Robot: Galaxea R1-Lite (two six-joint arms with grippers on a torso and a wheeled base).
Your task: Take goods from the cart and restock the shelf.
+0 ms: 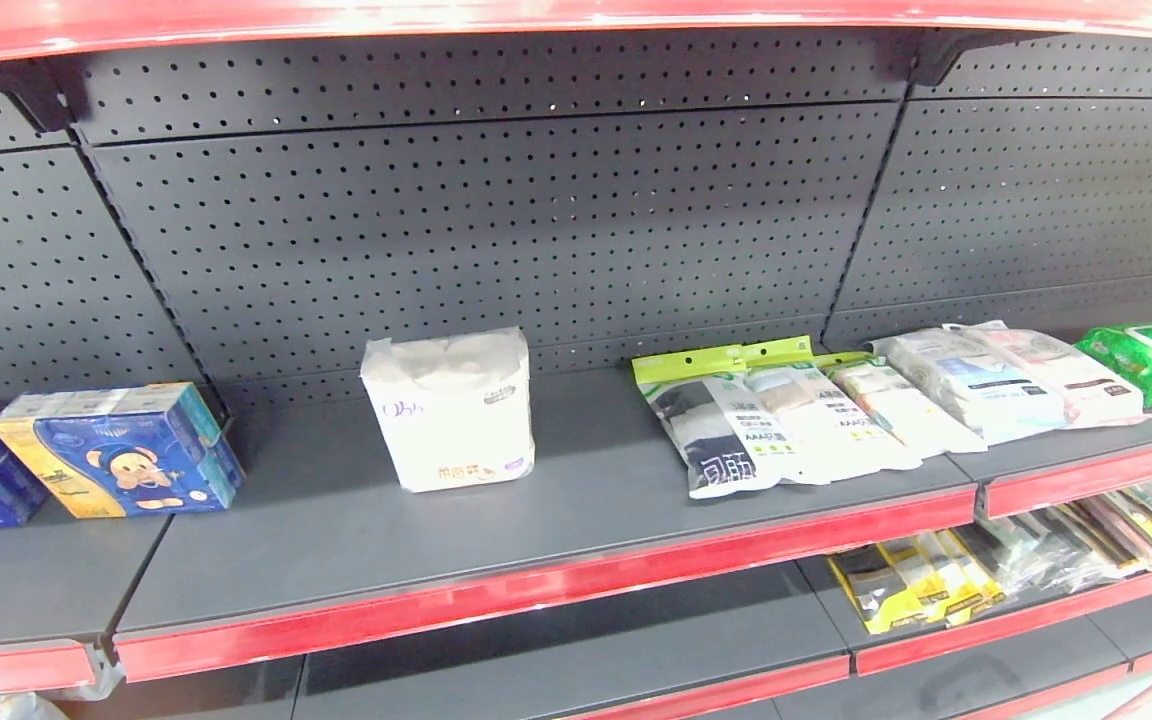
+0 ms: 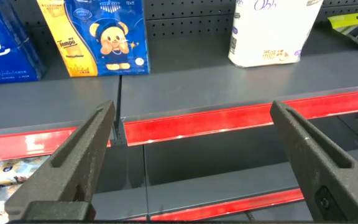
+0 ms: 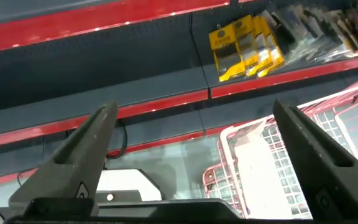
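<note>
White toilet-paper pack (image 1: 448, 410) upright mid-shelf (image 1: 356, 540), tissue boxes (image 1: 116, 450) to its left, bagged goods (image 1: 786, 420) to its right, left gripper (image 2: 192, 112) spread wide before the shelf edge, right gripper (image 3: 196, 109) likewise spread, near the red wire cart (image 3: 347, 115)

The shelf (image 1: 556, 480) is matt metal with glossy red edging (image 1: 536, 592); the tissue pack (image 1: 448, 410) seems wrapped in smooth plastic.

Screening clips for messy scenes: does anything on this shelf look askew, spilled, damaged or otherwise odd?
Nothing is spilled or damaged. The green-topped packets lie flat in a loose, overlapping fan, skewed to the front edge of the shelf rather than squared up. The white tissue pack stands upright on its own, apart from the other goods.
</note>
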